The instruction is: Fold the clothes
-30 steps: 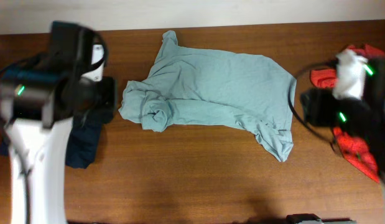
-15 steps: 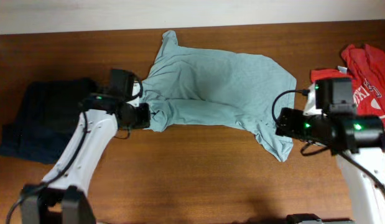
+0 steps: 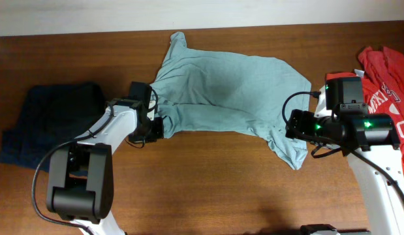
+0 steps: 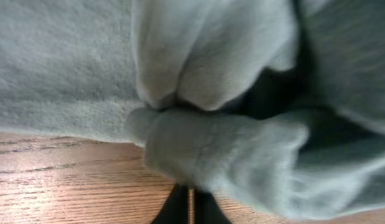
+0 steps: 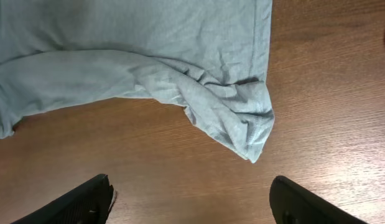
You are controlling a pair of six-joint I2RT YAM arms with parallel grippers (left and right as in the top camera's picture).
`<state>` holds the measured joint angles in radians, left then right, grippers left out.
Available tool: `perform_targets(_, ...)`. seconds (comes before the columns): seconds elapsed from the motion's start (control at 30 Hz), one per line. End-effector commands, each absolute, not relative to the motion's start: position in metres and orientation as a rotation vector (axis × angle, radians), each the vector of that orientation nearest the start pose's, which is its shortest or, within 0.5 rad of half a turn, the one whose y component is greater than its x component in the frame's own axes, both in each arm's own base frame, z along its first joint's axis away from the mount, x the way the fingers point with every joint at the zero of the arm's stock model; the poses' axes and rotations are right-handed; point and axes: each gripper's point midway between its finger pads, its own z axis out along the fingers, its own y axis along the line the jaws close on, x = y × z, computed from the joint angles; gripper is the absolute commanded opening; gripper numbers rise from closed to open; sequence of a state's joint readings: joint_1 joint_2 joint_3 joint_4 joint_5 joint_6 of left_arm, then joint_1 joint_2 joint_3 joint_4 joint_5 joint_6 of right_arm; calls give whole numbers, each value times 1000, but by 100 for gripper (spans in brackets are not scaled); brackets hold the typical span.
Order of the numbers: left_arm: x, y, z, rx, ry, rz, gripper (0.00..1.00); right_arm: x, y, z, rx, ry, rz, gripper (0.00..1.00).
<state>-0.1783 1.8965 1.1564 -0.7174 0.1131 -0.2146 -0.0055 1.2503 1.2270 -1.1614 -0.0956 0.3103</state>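
Overhead view: pale teal T-shirt (image 3: 228,91) spread on the table (image 3: 208,189) between both arms, long axis running from left gripper (image 3: 154,128) across to right gripper (image 3: 295,125). At the left gripper, right up against the shirt's bunched end. In the left wrist view, cloth filling the lens and only a dark sliver of finger below, so cannot tell whether clamped or free. At the right gripper, jaws spread wide, holding nothing, poised over bare wood. Crumpled corner (image 5: 245,130) straight ahead of the fingertips, slightly toward the right-hand finger, near but apart. Probably calls for a short forward reach onto that corner before any fold across the long axis.
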Motion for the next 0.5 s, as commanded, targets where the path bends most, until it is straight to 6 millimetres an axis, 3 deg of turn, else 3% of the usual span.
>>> perform_targets(0.0,345,-82,9,-10,3064,-189,1,276,16,192,410,2732,213,86)
perform_targets(0.07,342,-76,24,-16,3083,-142,1,276,16,192,410,2732,213,86)
perform_targets(0.17,346,-59,74,-46,2983,-13,1,276,16,192,410,2731,213,86)
perform_targets(0.2,347,-59,79,-46,2966,-18,8,276,16,192,410,2731,213,86)
perform_targets(0.3,351,-60,81,-45,2943,-24,37,277,16,192,409,2726,213,86)
perform_targets(0.33,354,-61,73,-45,2945,-23,48,278,16,193,409,2724,214,86)
perform_targets(0.47,360,-62,50,-45,2956,-22,51,278,16,193,409,2725,214,86)
